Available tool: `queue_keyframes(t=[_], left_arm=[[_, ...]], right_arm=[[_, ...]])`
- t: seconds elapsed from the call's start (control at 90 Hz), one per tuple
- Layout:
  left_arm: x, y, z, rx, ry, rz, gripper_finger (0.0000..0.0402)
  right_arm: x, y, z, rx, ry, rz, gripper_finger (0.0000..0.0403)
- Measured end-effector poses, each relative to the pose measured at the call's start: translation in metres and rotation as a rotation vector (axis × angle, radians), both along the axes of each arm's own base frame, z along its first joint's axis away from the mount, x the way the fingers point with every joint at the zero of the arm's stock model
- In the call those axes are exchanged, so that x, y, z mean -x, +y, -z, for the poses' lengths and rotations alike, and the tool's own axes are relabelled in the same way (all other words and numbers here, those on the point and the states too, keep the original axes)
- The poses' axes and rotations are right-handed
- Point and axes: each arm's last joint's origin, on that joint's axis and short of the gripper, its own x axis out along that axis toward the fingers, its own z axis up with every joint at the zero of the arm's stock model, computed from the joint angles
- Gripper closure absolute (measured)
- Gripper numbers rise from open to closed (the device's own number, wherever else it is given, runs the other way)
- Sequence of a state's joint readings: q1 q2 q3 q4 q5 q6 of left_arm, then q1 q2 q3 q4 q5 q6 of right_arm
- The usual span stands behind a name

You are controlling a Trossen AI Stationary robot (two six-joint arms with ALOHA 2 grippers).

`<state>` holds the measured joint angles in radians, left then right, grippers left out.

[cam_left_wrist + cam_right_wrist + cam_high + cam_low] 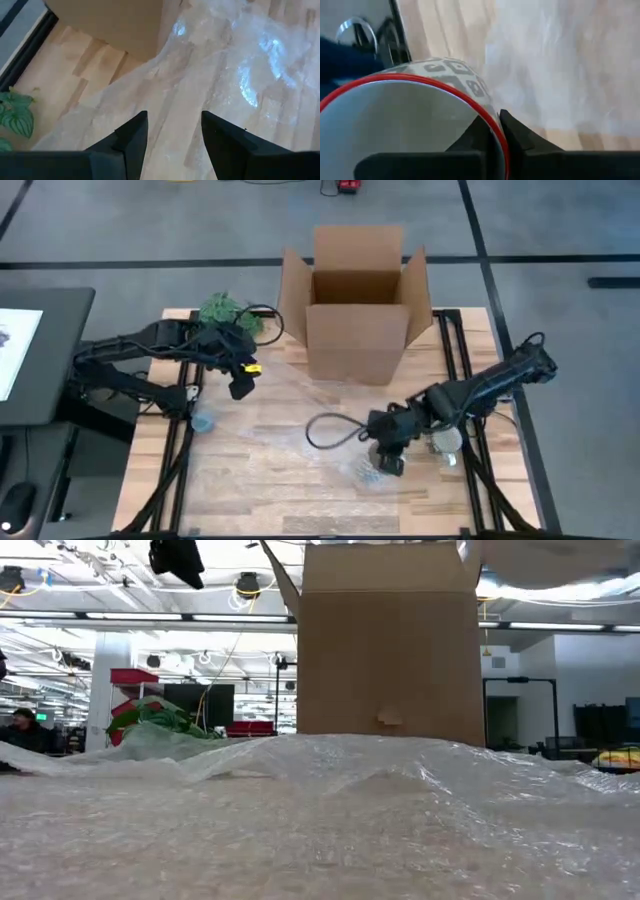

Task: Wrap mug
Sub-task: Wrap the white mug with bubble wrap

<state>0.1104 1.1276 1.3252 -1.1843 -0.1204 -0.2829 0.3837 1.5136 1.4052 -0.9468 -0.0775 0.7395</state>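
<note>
The right gripper (495,132) pinches the rim of a white mug with a red lip and a grey patterned outside (410,115), one finger inside the wall and one outside; in the high view that gripper (388,458) sits low over the right part of the clear bubble-wrap sheet (300,450), which is spread across the light wooden slatted table (240,500), so the mug is held there above the wrap, near the table's right front area. The left gripper (240,383) hangs over the sheet's back-left corner, its two dark fingers (132,137) spread apart with nothing between them, wrap and wood showing through the gap. An open brown cardboard box (358,305) stands at the back middle of the table, flaps up, and a green leafy artificial plant (228,310) lies just left of it, behind the left arm
</note>
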Motion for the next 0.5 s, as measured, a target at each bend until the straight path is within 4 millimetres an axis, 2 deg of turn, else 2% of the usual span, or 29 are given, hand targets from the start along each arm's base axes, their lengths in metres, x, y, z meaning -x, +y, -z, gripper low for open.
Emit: queue_keyframes(t=[0.144, 0.244, 0.344, 0.5], left_arm=[[0.004, -0.001, 0.012, 0.015, 0.048, -0.014, 0.0237], [0.009, -0.001, 0.019, 0.026, 0.053, -0.031, 0.0237], [0.012, -0.002, 0.025, 0.026, 0.053, -0.030, 0.0237], [0.022, -0.004, 0.029, 0.013, 0.050, -0.006, 0.0237]], right_arm=[[-0.024, -0.007, 0.001, 0.023, 0.053, 0.042, 0.0397], [-0.045, -0.013, 0.000, 0.037, 0.125, 0.098, 0.0398], [-0.068, -0.019, 0.000, 0.052, 0.123, 0.119, 0.0398], [-0.092, -0.033, 0.022, 0.075, 0.180, 0.169, 0.0398]])
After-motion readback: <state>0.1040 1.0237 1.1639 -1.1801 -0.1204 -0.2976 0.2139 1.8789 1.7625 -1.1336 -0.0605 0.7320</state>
